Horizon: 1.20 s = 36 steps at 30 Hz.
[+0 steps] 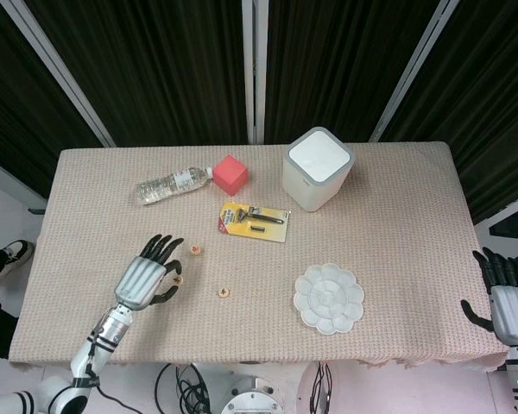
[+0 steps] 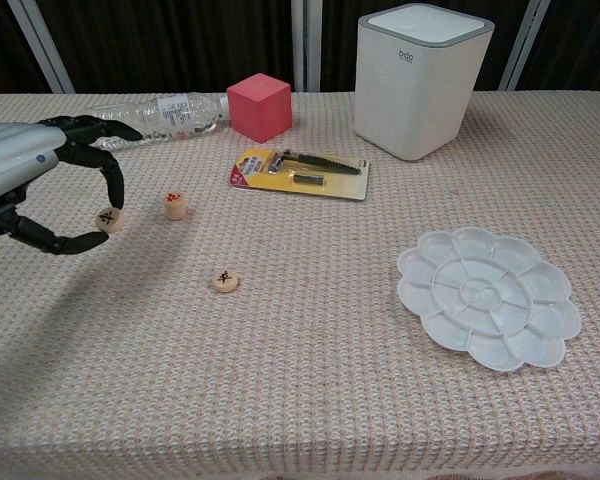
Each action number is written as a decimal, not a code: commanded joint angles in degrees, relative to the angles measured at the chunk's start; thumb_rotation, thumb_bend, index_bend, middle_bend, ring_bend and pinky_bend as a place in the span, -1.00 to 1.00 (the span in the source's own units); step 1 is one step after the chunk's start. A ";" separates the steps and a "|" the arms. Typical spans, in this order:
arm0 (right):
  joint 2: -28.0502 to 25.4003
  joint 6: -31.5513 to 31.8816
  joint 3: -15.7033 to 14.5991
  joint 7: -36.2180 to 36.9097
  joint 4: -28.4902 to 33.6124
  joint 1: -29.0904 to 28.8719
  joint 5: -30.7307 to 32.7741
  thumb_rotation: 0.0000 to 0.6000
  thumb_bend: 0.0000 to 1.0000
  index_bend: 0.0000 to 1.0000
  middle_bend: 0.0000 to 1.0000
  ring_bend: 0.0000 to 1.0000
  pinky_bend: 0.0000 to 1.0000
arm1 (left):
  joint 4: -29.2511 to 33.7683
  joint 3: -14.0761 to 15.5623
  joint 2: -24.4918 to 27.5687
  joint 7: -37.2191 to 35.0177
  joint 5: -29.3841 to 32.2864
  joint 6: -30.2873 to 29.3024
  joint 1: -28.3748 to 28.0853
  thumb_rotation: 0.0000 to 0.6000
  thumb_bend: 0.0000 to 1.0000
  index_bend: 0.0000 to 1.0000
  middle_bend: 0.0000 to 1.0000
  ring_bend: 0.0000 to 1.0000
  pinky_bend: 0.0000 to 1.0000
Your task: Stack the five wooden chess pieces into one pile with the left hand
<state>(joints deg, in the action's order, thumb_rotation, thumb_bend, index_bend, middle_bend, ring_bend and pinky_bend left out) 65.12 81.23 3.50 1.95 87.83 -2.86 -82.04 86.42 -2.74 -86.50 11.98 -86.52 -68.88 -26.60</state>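
The left hand (image 2: 25, 185), silver-shelled with matt black fingers, pinches a pale, smooth round wooden chess piece (image 2: 107, 219). Beneath it the worktop (image 2: 310, 380) wears coarse, beige woven cloth. Beyond its fingertips lies a clear, glossy plastic bottle (image 2: 150, 117). Far to its right sits a glossy white plastic flower-shaped palette (image 2: 488, 297).

Left of the white bin (image 2: 421, 78) sits a red cube (image 2: 259, 106), then a lying water bottle (image 2: 150, 117); before it, a packaged razor (image 2: 302, 171) and white palette (image 2: 488, 296).
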 commanded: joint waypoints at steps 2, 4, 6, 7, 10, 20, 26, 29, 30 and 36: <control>-0.41 0.55 0.10 -0.66 1.14 -0.24 -0.79 1.00 -0.51 -1.00 -1.00 -1.00 -1.00 | 0.86 -2.96 0.03 0.48 3.87 3.83 -2.54 1.00 -0.43 -0.02 -0.87 -1.00 -1.00; -0.63 0.63 0.17 -1.00 1.66 -0.31 -0.84 1.00 -0.51 -1.00 -1.00 -1.00 -1.00 | 0.87 -3.97 -0.30 0.52 5.29 5.16 -3.47 1.00 -0.43 -0.02 -0.87 -1.00 -1.00; -0.84 0.58 0.25 -1.20 2.08 -0.37 -0.70 1.00 -0.51 -1.00 -1.00 -1.00 -1.00 | 0.37 -4.93 -0.72 0.93 6.98 6.93 -4.64 1.00 -0.43 -0.02 -0.87 -1.00 -1.00; -0.89 0.55 0.27 -1.27 2.20 -0.39 -0.65 1.00 -0.51 -1.00 -1.00 -1.00 -1.00 | 0.01 -5.33 -0.92 1.12 7.79 7.74 -5.14 1.00 -0.43 -0.02 -0.87 -1.00 -1.00; -0.89 0.52 0.23 -1.56 2.39 -0.39 -0.55 1.00 -0.51 -1.00 -1.00 -1.00 -1.00 | -1.24 -6.43 -1.56 1.76 10.30 10.01 -6.61 1.00 -0.43 -0.02 -0.87 -1.00 -1.00; -0.85 0.65 0.10 -1.87 2.34 -0.12 -0.10 1.00 -0.51 -1.00 -1.00 -1.00 -1.00 | -2.42 -7.51 -2.18 2.54 14.62 13.92 -9.50 1.00 -0.43 -0.02 -0.86 -1.00 -1.00; -0.68 0.64 0.01 -1.66 2.09 0.01 0.09 1.00 -0.51 -1.00 -1.00 -1.00 -1.00 | -4.12 -7.83 -3.13 3.03 16.47 15.56 -11.21 1.00 -0.43 -0.02 -0.85 -1.00 -1.00; -0.67 0.71 0.04 -1.40 1.86 0.08 0.17 1.00 -0.52 -1.00 -1.00 -1.00 -1.00 | -4.84 -7.87 -3.51 3.13 16.92 15.52 -11.62 1.00 -0.43 -0.02 -0.84 -1.00 -1.00; -0.70 0.69 0.05 -1.33 1.79 0.09 0.22 1.00 -0.51 -1.00 -1.00 -1.00 -1.00 | -5.09 -7.82 -3.62 3.12 16.99 15.49 -11.70 1.00 -0.43 -0.02 -0.84 -1.00 -1.00; -0.79 0.52 0.17 -0.79 1.47 0.03 0.38 1.00 -0.52 -1.00 -1.00 -1.00 -1.00 | -6.92 -7.57 -4.30 2.84 17.93 16.13 -12.39 1.00 -0.43 -0.02 -0.83 -1.00 -1.00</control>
<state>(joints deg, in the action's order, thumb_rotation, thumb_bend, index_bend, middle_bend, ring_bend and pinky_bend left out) 64.33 81.76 3.67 1.14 89.32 -2.83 -81.66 79.72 -10.34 -90.67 14.88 -68.77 -52.91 -38.83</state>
